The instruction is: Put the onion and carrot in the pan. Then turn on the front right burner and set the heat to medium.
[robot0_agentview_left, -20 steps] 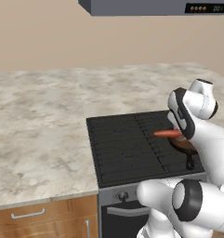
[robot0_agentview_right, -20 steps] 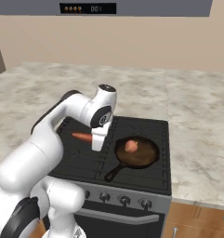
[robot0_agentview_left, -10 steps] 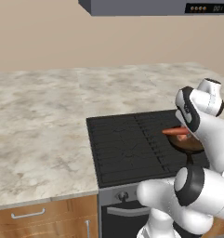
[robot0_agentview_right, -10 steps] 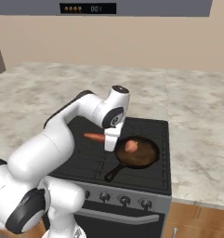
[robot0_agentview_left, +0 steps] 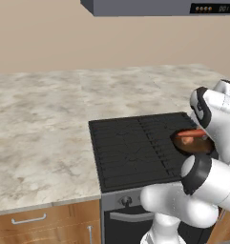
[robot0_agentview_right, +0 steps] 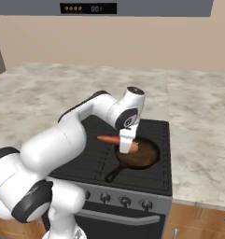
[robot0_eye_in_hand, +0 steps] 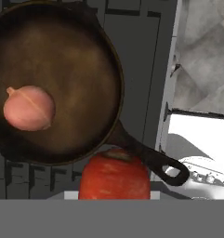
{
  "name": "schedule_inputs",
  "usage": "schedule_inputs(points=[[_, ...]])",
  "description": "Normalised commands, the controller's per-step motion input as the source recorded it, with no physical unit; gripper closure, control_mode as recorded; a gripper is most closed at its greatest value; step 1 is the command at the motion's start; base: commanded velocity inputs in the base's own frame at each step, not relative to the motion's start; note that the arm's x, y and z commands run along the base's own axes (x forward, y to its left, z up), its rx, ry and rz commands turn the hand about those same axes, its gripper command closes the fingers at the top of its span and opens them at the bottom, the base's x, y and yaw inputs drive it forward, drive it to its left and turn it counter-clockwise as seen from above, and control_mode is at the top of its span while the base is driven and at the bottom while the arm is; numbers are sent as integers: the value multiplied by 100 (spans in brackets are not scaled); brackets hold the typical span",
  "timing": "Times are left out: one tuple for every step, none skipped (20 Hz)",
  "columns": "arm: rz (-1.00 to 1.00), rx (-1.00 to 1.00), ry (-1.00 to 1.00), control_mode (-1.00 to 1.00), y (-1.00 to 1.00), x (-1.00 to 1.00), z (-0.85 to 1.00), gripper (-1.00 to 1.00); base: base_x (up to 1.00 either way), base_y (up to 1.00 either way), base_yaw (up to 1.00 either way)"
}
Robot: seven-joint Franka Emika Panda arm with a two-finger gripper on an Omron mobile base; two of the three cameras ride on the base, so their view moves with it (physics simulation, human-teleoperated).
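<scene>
1. Step in hand: placing the carrot (robot0_agentview_right: 115,140) in the pan (robot0_agentview_right: 146,158). The onion (robot0_eye_in_hand: 29,108) already lies inside the pan, toward one side of its floor, so half of the loading step looks done.

2. End effector (robot0_agentview_right: 127,145): clamped narrow on the carrot, gripping it near its thick end. In the right base view the carrot sticks out level from the fingers, its point aimed away from the pan, over the grates.

3. Position: the end effector hangs above the pan's rim on the handle side. The hand view looks down past the carrot's butt end onto that rim and the root of the handle (robot0_eye_in_hand: 150,160). The carrot is clear of the pan, not touching it.

4. Pan location: on the cooktop (robot0_agentview_left: 130,152), at its right side, toward the front edge. The handle points toward the front edge and the knobs (robot0_agentview_right: 125,201).

5. Next move, as judged: carry the carrot further in over the pan's open floor, beside the onion, lower it, then release. Dropped from the present spot, it could strike the rim or handle and roll out onto the grates.

6. Outstanding: the front right burner is not yet attended to; its knob must be turned to medium once the carrot is in.
</scene>
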Motion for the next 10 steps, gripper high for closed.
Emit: schedule_inputs(points=[[-1,-3,0,-100,-35,2,-16,100,0,0,0],[-1,-3,0,-100,-31,4,-18,100,0,0,0],[0,-3,0,-100,-31,7,-22,100,0,0,0],[0,-3,0,-100,-31,7,-24,100,0,0,0],[0,-3,0,-100,-30,10,-24,100,0,0,0],[0,-3,0,-100,-24,16,-25,100,0,0,0],[0,-3,0,-100,-22,20,-27,100,0,0,0],[0,-3,0,-100,-19,21,-28,100,0,0,0],[0,-1,0,-100,-22,21,-26,100,0,0,0],[0,-1,0,-100,-23,22,-24,100,0,0,0]])
